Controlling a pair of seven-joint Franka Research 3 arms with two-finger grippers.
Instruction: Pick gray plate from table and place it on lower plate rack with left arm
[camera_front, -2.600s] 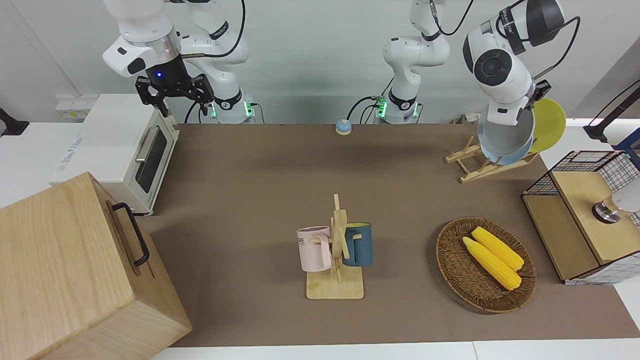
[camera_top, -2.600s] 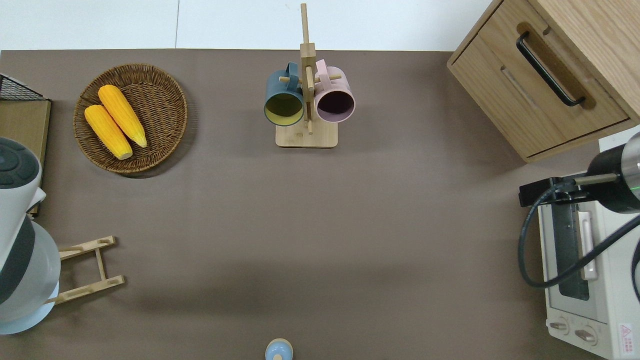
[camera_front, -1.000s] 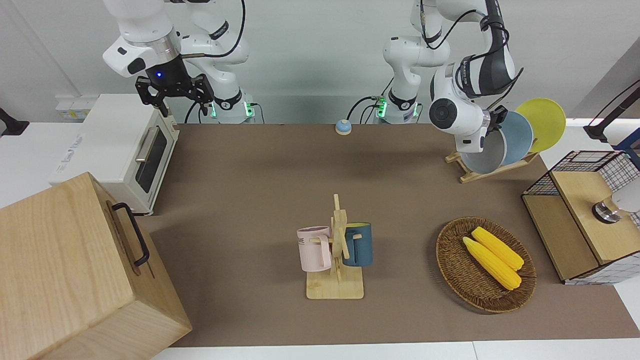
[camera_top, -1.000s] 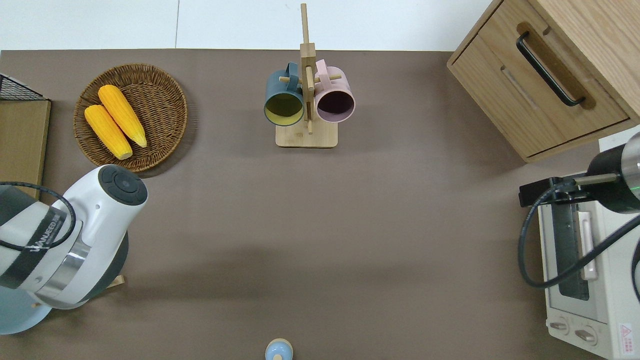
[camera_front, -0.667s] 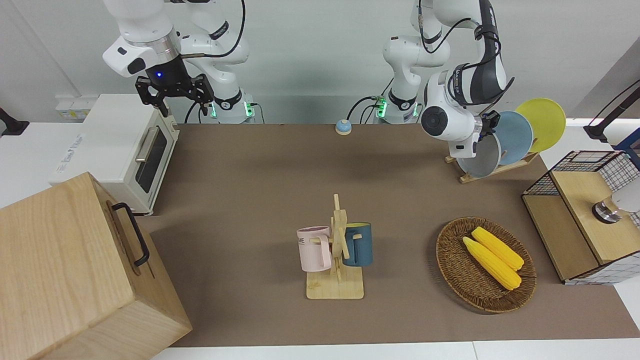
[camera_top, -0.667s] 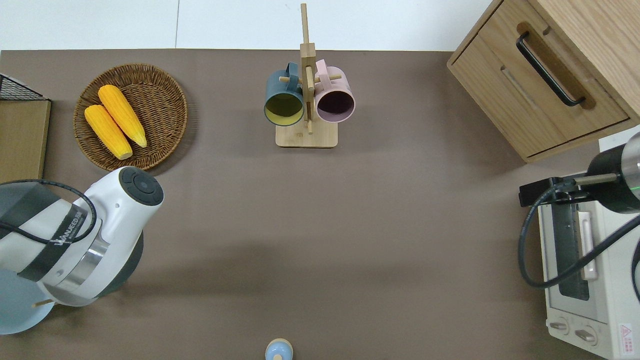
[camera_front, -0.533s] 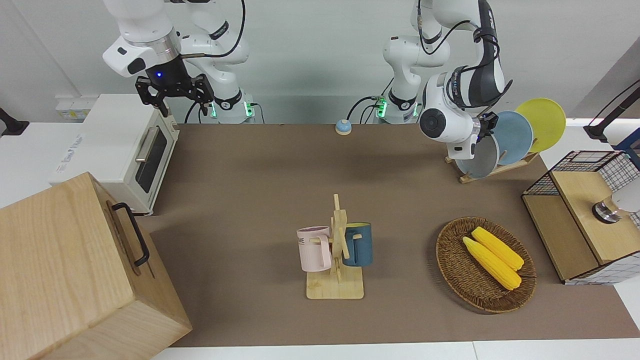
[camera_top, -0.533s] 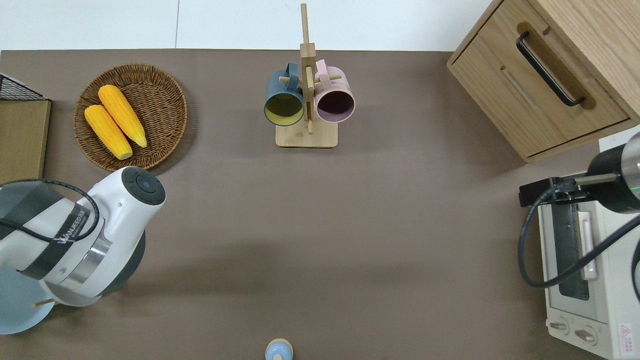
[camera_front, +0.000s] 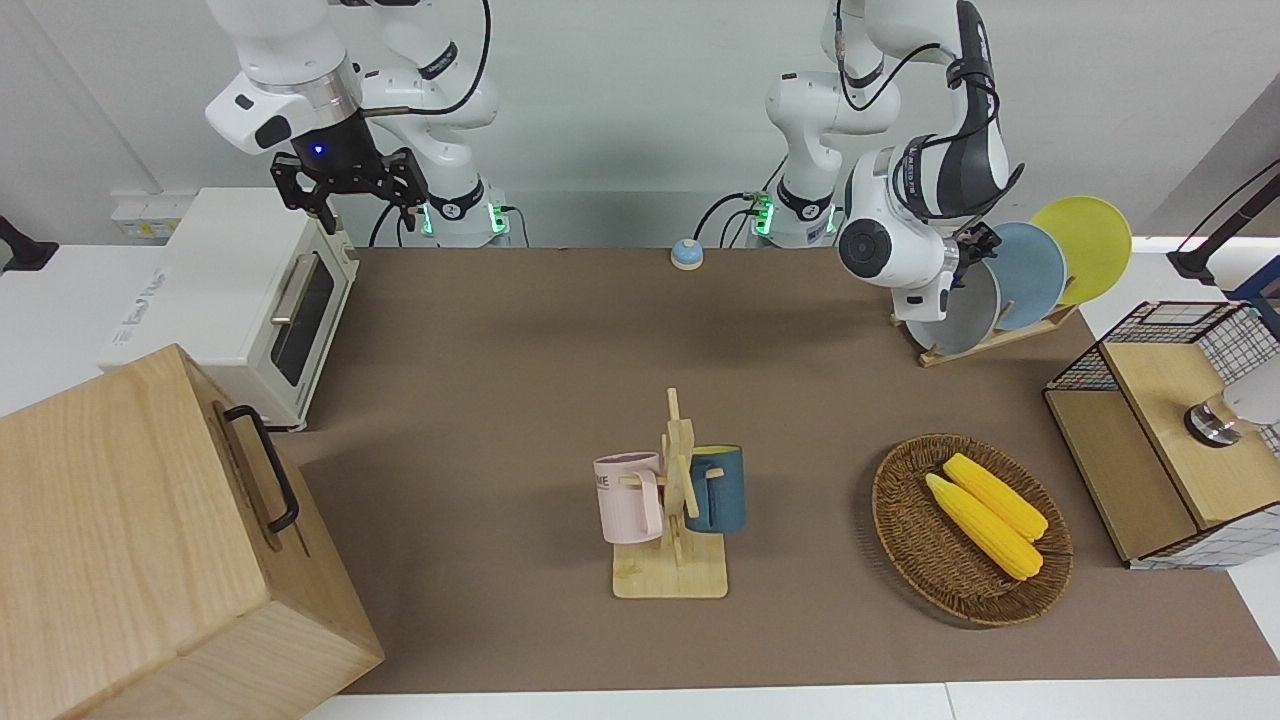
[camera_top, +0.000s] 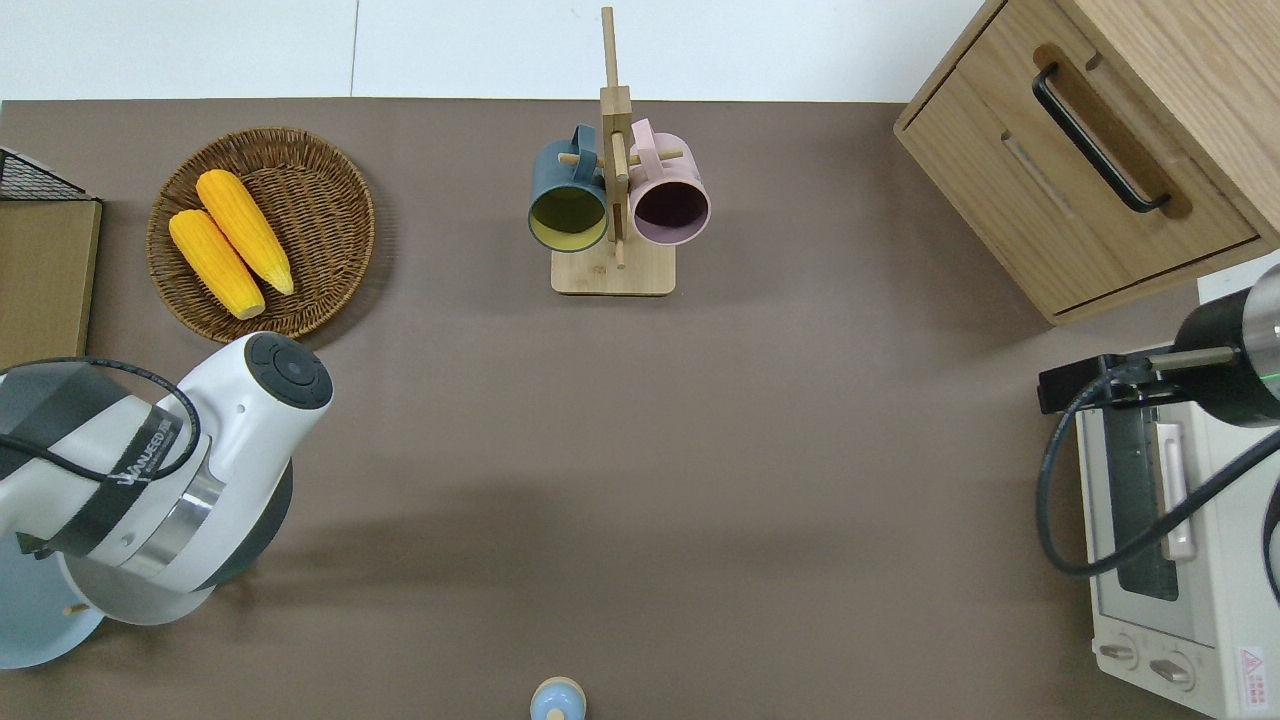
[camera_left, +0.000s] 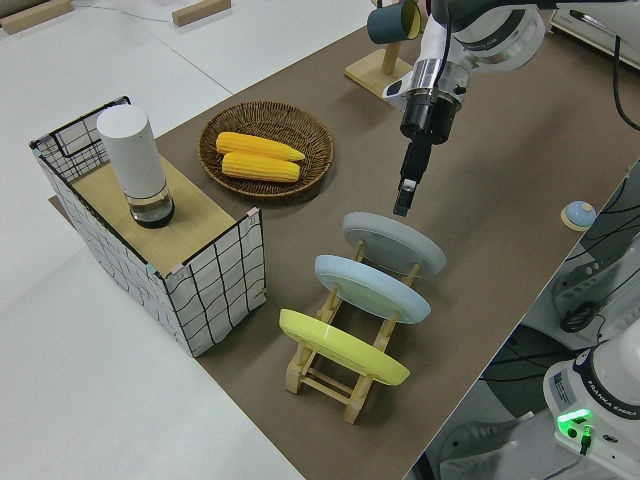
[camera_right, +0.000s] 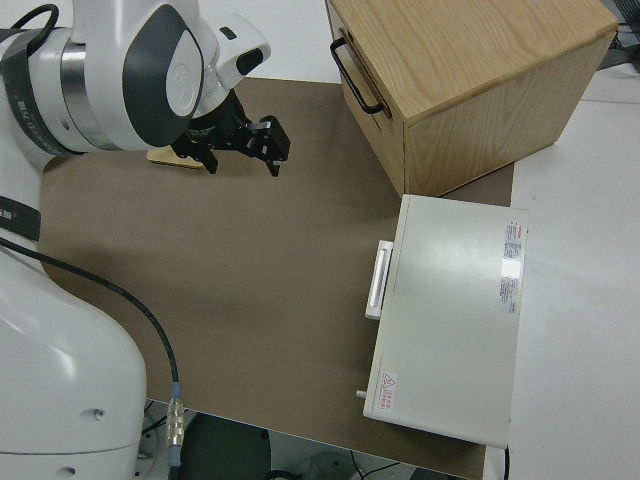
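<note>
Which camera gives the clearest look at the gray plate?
The left side view: the gray plate sits whole in the lower plate rack. In the front view the left arm covers part of it; overhead shows only an edge; the right side view shows none.

Lower plate rack (camera_left: 345, 385) stands on table (camera_front: 520, 380) at left arm's end, near robots. Three plates lean in its slots: gray plate (camera_left: 393, 243) in slot farthest from table's end, then light blue plate (camera_left: 371, 287), yellow plate (camera_left: 342, 346) nearest table's end. Wicker basket (camera_front: 905, 540) with two corn cobs (camera_front: 985, 514) lies farther from robots than rack. Mug stand (camera_front: 672, 520) mid-table, mug on each side. Toaster oven (camera_front: 235, 300) and wooden cabinet (camera_front: 150, 540) at right arm's end.
</note>
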